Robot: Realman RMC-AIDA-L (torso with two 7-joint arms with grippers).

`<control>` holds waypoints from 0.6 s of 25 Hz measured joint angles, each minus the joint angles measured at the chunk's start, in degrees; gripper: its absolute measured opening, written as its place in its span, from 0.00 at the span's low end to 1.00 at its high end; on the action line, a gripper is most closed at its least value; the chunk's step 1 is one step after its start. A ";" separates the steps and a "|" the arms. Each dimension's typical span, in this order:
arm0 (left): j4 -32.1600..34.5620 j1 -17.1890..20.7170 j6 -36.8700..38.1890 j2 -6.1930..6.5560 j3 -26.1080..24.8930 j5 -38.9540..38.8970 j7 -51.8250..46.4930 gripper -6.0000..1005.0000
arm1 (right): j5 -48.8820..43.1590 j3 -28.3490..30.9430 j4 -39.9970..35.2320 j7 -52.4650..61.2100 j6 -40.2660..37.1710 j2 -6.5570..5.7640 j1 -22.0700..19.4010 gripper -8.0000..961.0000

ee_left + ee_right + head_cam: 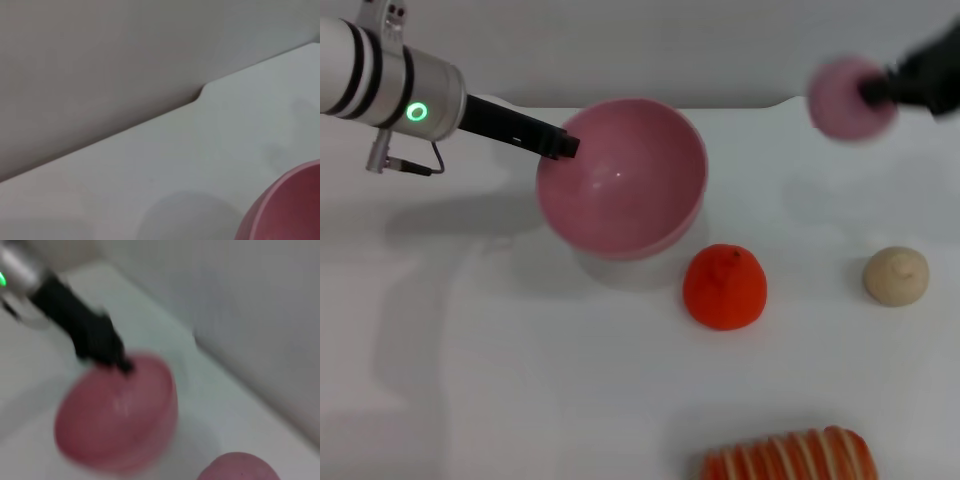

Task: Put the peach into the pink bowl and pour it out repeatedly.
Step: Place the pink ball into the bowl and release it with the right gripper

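now pink bowl tilted, held by left gripper; peach in right gripper.

pink bowl left of peach, orange fruit in front, beige ball to its right

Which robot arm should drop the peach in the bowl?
Right, probably. Its end effector holds the peach in the air beside the bowl; the left end effector grips the bowl's rim.
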 joint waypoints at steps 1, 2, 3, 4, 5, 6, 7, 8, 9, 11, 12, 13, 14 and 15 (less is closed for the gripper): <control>0.00 -0.05 0.00 0.00 0.50 0.00 -0.10 0.05 | 1.54 -0.08 -1.21 0.02 0.73 0.25 0.30 0.04; 0.00 -0.10 -0.03 0.00 0.94 0.00 -0.19 0.05 | 2.62 -0.22 -1.73 0.04 1.55 0.45 0.44 0.04; 0.00 -0.19 -0.10 0.00 1.37 -0.01 -0.26 0.05 | 4.07 -0.54 -2.24 0.06 2.83 0.68 0.60 0.04; 0.00 -0.26 -0.20 0.00 1.64 -0.01 -0.28 0.05 | 5.35 -1.01 -2.19 0.07 3.96 0.87 0.71 0.04; 0.00 -0.31 -0.24 0.00 1.76 -0.01 -0.30 0.05 | 6.42 -1.53 -1.84 0.09 4.94 0.94 0.80 0.04; -0.02 -0.45 -0.30 0.00 1.92 -0.01 -0.32 0.05 | 7.39 -2.19 -1.30 0.09 5.73 0.98 0.88 0.04; -0.08 -0.50 -0.35 0.00 1.95 -0.01 -0.34 0.05 | 8.24 -3.35 -0.36 0.11 6.70 0.99 0.95 0.04; -0.22 -0.64 -0.44 0.00 1.97 0.00 -0.37 0.05 | 8.75 -4.34 0.48 0.11 7.61 0.99 1.01 0.04; -0.36 -0.80 -0.50 0.00 1.98 -0.01 -0.39 0.05 | 9.05 -5.64 1.65 0.09 8.51 1.00 1.10 0.04; -0.50 -1.12 -0.63 0.00 2.00 0.00 -0.61 0.05 | 9.29 -8.15 4.29 0.06 10.45 1.00 1.40 0.04; -0.52 -1.34 -0.67 0.00 2.03 -0.01 -0.78 0.05 | 9.33 -9.50 5.88 -0.06 11.76 1.01 1.66 0.04; -0.54 -1.54 -0.71 0.00 2.07 -0.01 -0.90 0.05 | 9.36 -10.91 7.51 -0.19 13.11 1.01 1.88 0.04; -0.56 -1.66 -0.72 0.00 2.11 0.00 -0.96 0.05 | 9.39 -12.14 8.80 -0.29 14.43 1.02 2.08 0.04; -0.58 -1.78 -0.72 -0.01 2.15 -0.01 -0.99 0.05 | 9.41 -13.44 10.08 -0.63 15.81 1.04 2.20 0.04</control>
